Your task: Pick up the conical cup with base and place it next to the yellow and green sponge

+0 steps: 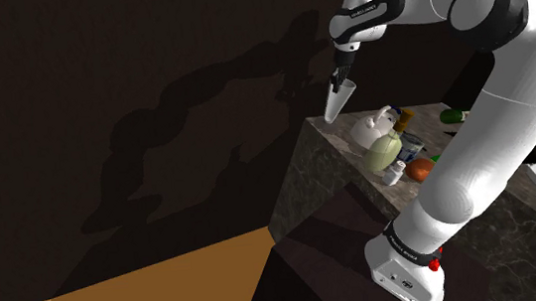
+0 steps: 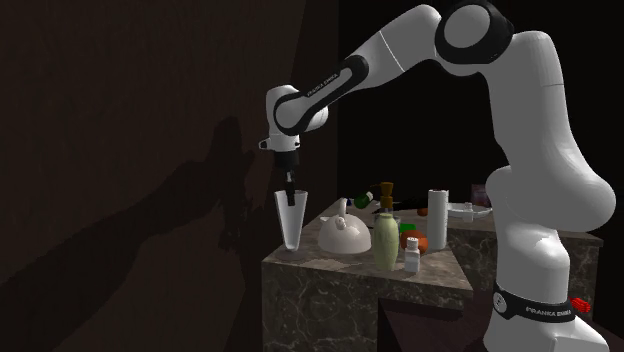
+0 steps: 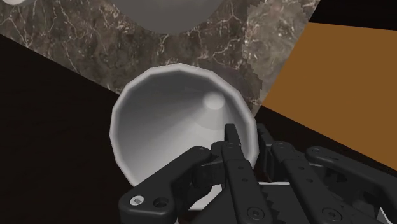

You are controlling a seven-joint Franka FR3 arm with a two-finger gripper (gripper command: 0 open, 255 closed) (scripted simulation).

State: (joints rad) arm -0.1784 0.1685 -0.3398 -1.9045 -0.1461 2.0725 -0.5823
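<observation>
Claw (image 2: 291, 190) points down, gripping white cup (image 2: 290, 225); arm (image 2: 400, 45) outstretched.

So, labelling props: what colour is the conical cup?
Pale grey-white; the cup shows best in the wrist view.

Arm (image 2: 525, 130): glossy white rounded links, dark bands at joints. Upper joint (image 2: 478, 28): large black cap, white ring around it. Wrist housing (image 1: 363, 11): black, pale lettering on side. Collar (image 2: 540, 308) above base: black, pale "FRANKA EMIKA" lettering. Red block (image 2: 580, 303) beside collar. Base (image 1: 407, 280): white, small dark marks on side. Tool (image 3: 247, 137): all black, matt. Fingers (image 3: 232, 143): slim, built of blocky stepped links. Small round screws (image 3: 135, 201) in housing, one with pale ring.
</observation>
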